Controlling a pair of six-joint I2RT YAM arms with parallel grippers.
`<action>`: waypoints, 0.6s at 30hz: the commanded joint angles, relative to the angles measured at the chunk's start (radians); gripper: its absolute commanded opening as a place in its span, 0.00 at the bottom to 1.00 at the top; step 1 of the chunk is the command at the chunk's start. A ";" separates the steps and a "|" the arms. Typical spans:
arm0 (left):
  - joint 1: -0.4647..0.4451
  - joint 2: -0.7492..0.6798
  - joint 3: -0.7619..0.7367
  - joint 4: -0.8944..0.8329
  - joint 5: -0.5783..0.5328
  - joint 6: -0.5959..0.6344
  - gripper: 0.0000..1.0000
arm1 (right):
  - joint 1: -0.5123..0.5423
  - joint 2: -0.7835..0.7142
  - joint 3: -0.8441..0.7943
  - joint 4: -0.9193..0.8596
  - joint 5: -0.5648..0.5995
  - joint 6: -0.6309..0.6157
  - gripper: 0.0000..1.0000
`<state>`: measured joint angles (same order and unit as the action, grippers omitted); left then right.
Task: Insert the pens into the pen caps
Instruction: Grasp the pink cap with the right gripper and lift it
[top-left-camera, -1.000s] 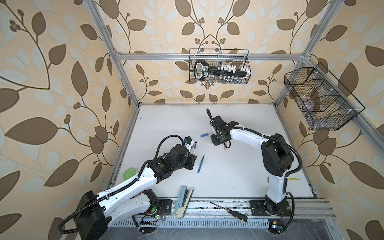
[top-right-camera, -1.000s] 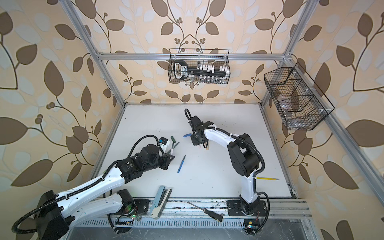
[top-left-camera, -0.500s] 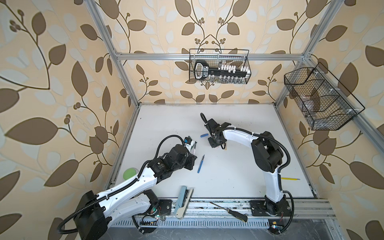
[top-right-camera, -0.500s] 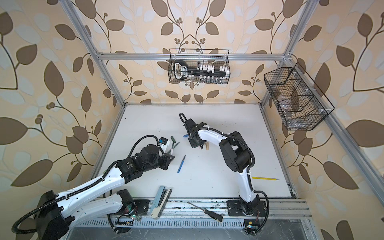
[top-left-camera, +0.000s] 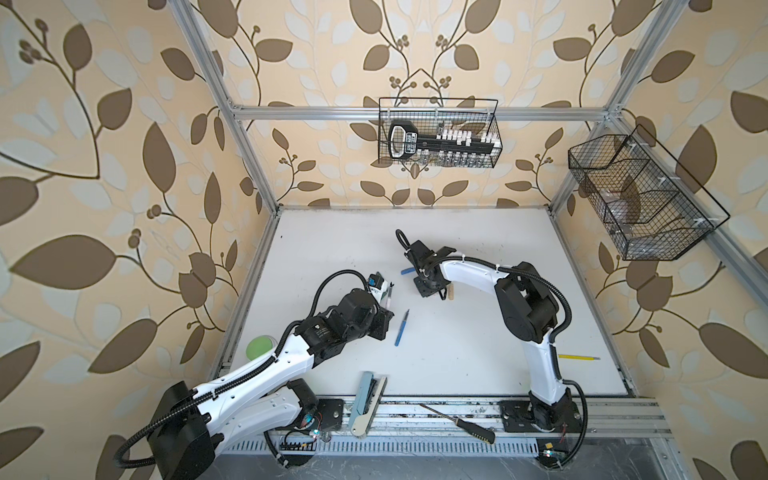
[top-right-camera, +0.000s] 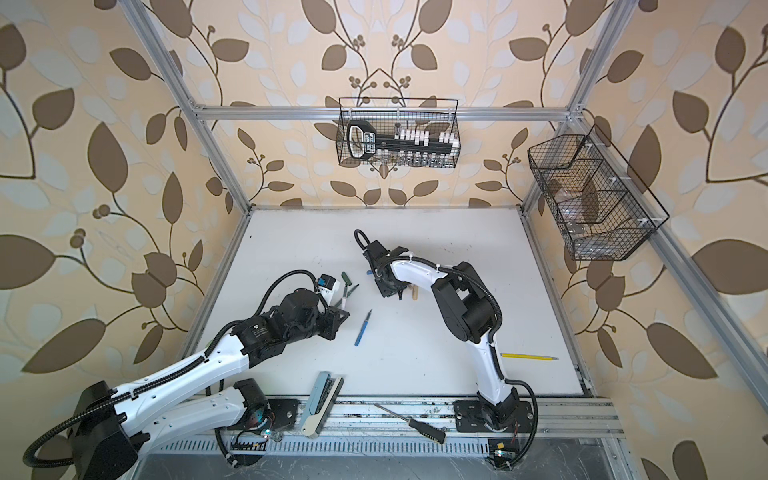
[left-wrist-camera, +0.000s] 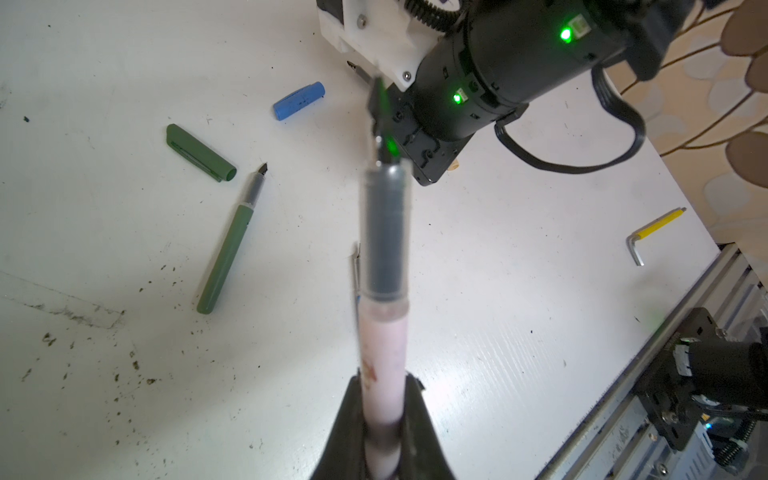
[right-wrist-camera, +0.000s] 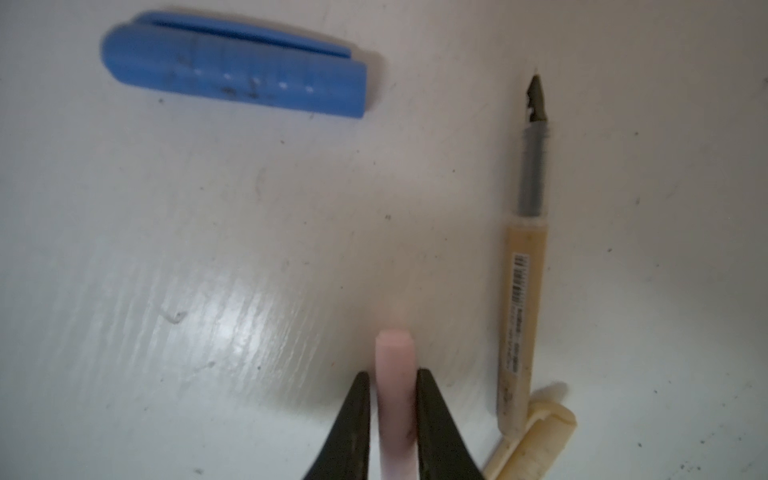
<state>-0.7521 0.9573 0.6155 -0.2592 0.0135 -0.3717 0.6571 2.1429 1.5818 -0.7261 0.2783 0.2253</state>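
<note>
I hold pink pen (left-wrist-camera: 382, 345) clamped in left gripper (left-wrist-camera: 382, 390), nib forward for capping | right gripper (right-wrist-camera: 394, 386) closing on matching pink cap (right-wrist-camera: 395, 357).

Table (right-wrist-camera: 208, 249) glossy white, speckled — blue cap (right-wrist-camera: 232, 70) matt plastic, smudged.

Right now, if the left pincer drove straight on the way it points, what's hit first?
Probably the right arm's black wrist housing; the pink pen in the left pincer aims at it. Depth unclear.

Frame edge cuts off pink cap (right-wrist-camera: 395, 399), tan cap (right-wrist-camera: 540, 434); pink pen (left-wrist-camera: 382, 353) blurred
</note>
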 joint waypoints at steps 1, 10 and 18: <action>0.002 -0.019 0.001 0.017 -0.034 0.016 0.10 | 0.006 0.030 0.029 -0.033 0.027 -0.016 0.21; 0.002 0.027 -0.012 0.077 0.020 0.042 0.10 | -0.031 -0.066 -0.046 0.052 -0.133 -0.012 0.19; 0.002 0.181 0.038 0.160 0.143 0.114 0.08 | -0.106 -0.237 -0.204 0.197 -0.293 0.003 0.17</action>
<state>-0.7521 1.1069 0.6155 -0.1581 0.0902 -0.3103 0.5697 1.9732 1.4174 -0.5995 0.0715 0.2241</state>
